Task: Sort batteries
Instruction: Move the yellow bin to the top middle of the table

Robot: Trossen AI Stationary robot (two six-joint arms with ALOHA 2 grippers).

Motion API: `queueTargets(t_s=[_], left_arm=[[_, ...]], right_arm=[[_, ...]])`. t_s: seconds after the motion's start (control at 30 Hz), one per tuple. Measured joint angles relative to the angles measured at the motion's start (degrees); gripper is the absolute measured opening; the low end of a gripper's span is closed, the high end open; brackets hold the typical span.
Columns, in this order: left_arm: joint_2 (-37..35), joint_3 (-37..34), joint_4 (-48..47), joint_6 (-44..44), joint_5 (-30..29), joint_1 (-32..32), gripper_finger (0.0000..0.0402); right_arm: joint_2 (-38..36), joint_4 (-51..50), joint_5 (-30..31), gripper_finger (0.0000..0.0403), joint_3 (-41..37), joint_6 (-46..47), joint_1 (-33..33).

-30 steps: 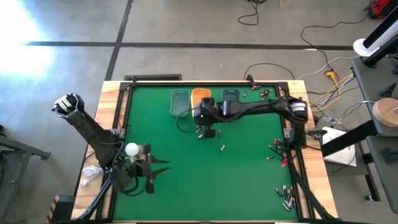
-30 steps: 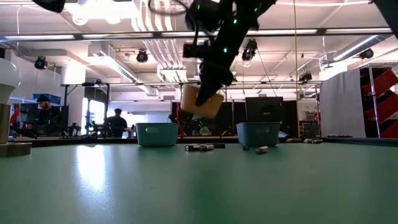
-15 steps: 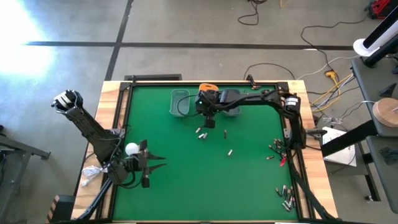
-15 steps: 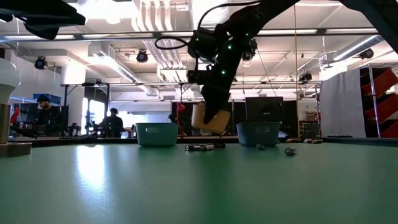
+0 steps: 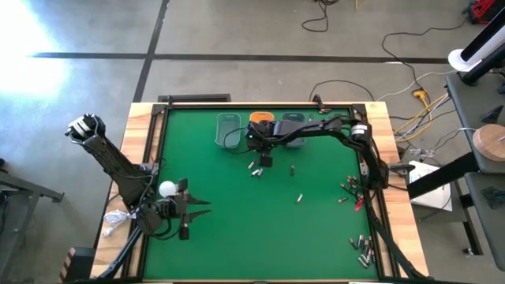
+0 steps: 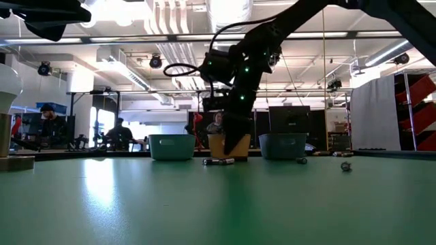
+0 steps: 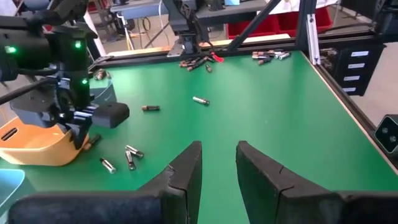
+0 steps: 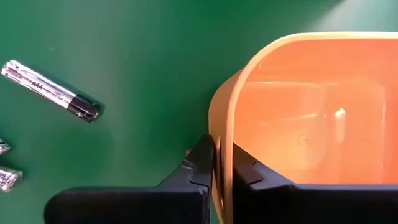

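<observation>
Right gripper (image 8: 216, 163): my jaws are closed tight on the wall of the orange tray (image 8: 298, 106), one finger inside and one outside, the tray itself empty as far as I can see. In the high view the right gripper (image 5: 263, 147) holds the orange tray (image 5: 260, 119) at the far side of the green table (image 5: 221, 229), between the clear tray (image 5: 227, 128) and the dark tray (image 5: 293, 120); in the low view its base looks down on or just above the surface.

Left gripper (image 7: 217, 163): jaws partly apart, nothing between them; it waits at the near left corner beside the white ball (image 5: 166, 188).

Batteries: a small cluster (image 5: 254, 168) lies on the table just on the near side of my right jaws. In the right wrist view one AAA cell (image 8: 51, 91) lies flat, well to one side of the fingers, its long axis slanted across the picture and its dark-banded end towards the tray. Two loose cells (image 5: 299, 198) lie farther out, one roughly upright in the high view and one diagonal. More batteries lie along the right edge (image 5: 349, 186) and the near right corner (image 5: 362, 249).

Judgement: the right arm is much the nearer to the cluster; once the tray is released, I would have it turn its jaws across the chosen cell's long axis.
</observation>
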Motion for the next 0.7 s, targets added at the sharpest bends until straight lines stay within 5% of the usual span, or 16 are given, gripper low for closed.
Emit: queueTargets(t_s=[0.7], left_arm=[[-2.3,3.9,-6.7,1.8,1.1,0.0,0.0080]], right_arm=[[0.1,-1.1,-0.2,0.0013,0.0,0.4,3.7]])
